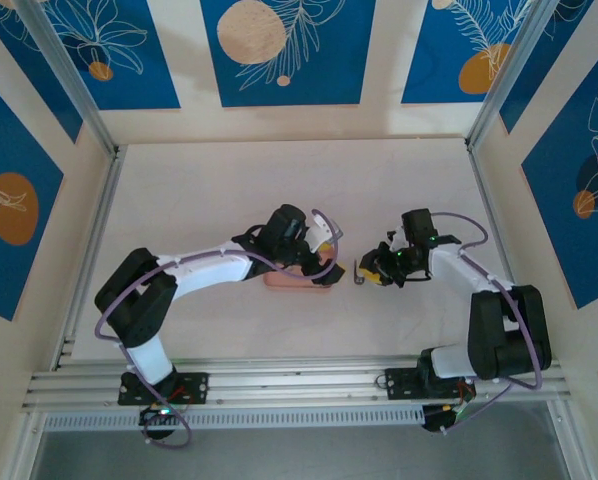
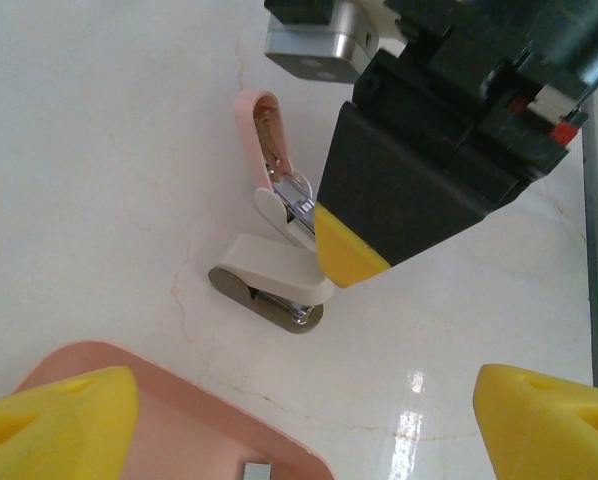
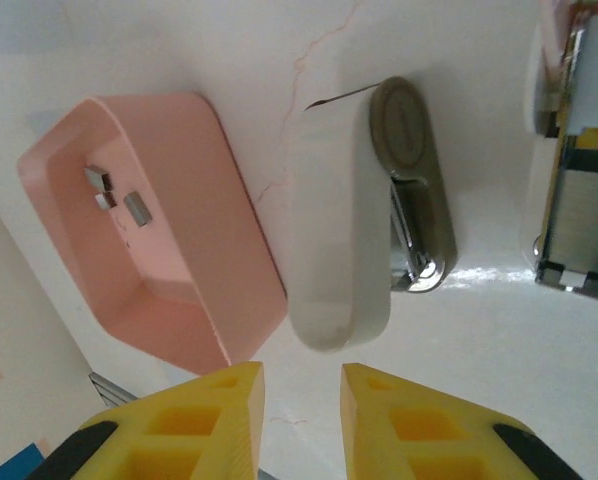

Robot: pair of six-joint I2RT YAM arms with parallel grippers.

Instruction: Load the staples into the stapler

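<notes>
Wide shot first: the pale table [image 1: 279, 190] with both arms reaching in toward its middle. The left arm [image 1: 199, 270] bends in from the left and the right arm [image 1: 469, 275] from the right, their heads near each other.

Between them sits the pink tray [image 1: 282, 283], under the left arm's head. From the right wrist you look straight into it [image 3: 229, 250], and its rim shows at the bottom of the left wrist view [image 2: 169, 395].

Just beside the tray, on the bare table, is the stapler [image 1: 359, 272]. It lies hinged open [image 2: 269, 265], the pink top swung away from the white body and grey metal base. From the right wrist the white body [image 3: 339, 220] lies alongside the tray's wall.

Now the left gripper [image 2: 304, 420]: its yellow fingertips [image 2: 59, 420] are spread wide over the tray's edge, grasping nothing.

The right gripper [image 3: 301, 400] is at the stapler's near end, its yellow fingers [image 3: 199, 420] drawn close with a thin gap left and nothing between them. From the left wrist, one of its black fingers hangs in front of the stapler's hinge.

Smallest of all are the staples [image 3: 136, 208]: three tiny grey strips on the tray floor, untouched. One [image 2: 257, 470] peeks in at the bottom of the left wrist view.
</notes>
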